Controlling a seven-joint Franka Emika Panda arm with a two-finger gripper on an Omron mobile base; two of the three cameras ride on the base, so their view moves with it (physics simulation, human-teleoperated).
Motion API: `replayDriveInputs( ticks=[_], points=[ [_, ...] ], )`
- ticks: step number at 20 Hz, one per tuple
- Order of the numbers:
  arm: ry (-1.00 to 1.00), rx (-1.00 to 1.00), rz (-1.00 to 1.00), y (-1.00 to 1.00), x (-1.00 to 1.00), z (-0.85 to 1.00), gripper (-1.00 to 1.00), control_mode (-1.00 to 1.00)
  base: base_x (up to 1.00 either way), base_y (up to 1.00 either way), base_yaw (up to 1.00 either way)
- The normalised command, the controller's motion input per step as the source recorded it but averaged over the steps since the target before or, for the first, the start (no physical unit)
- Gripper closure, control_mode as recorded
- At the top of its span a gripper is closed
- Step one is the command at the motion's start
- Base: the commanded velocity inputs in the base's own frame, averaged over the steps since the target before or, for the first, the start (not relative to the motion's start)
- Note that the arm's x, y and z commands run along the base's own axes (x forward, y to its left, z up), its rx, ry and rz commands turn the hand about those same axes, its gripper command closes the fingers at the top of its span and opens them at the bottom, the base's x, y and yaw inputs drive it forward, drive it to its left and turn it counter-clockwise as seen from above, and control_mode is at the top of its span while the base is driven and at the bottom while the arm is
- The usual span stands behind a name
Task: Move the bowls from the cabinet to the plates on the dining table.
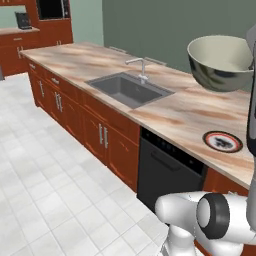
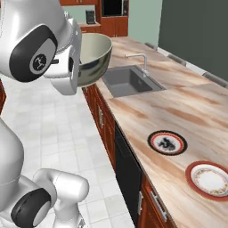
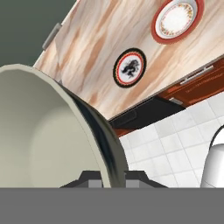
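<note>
My gripper (image 3: 107, 183) is shut on the rim of a shiny grey-green bowl (image 3: 48, 131) with a cream inside. The bowl (image 1: 220, 62) hangs high in the air, above and in front of the dining table's (image 1: 95, 60) marble top. From the right it shows as a bowl (image 2: 91, 55) tilted beside my white hand, over the table's near edge. A black-rimmed plate (image 1: 222, 141) (image 2: 167, 142) (image 3: 130, 68) lies on the table well below the bowl. A red-rimmed plate (image 2: 209, 180) (image 3: 177, 18) lies just beyond it. The cabinet is out of view.
A grey sink (image 1: 130, 89) with a faucet (image 1: 140, 67) is set into the table's middle. A black dishwasher front (image 1: 167, 170) sits under the top near the plates. White tiled floor (image 1: 45, 165) lies open to the left. Red-brown cabinetry (image 1: 20, 45) stands far back.
</note>
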Motion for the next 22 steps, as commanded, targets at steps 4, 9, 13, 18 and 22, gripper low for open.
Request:
replayDriveInputs(
  ticks=[4,9,13,18,22],
  points=[
    [0.00,0.00,0.00,0.00,0.00,0.00,1.00,1.00,0.00,0.00,-0.25],
    [0.00,0.00,0.00,0.00,0.00,0.00,1.00,1.00,0.00,0.00,-0.25],
    [0.00,0.00,0.00,0.00,0.00,0.00,1.00,1.00,0.00,0.00,-0.25],
    [0.00,0.00,0.00,0.00,0.00,0.00,1.00,1.00,0.00,0.00,-0.25],
    [0.00,0.00,0.00,0.00,0.00,0.00,1.00,1.00,0.00,-0.13,-0.21]
  ],
)
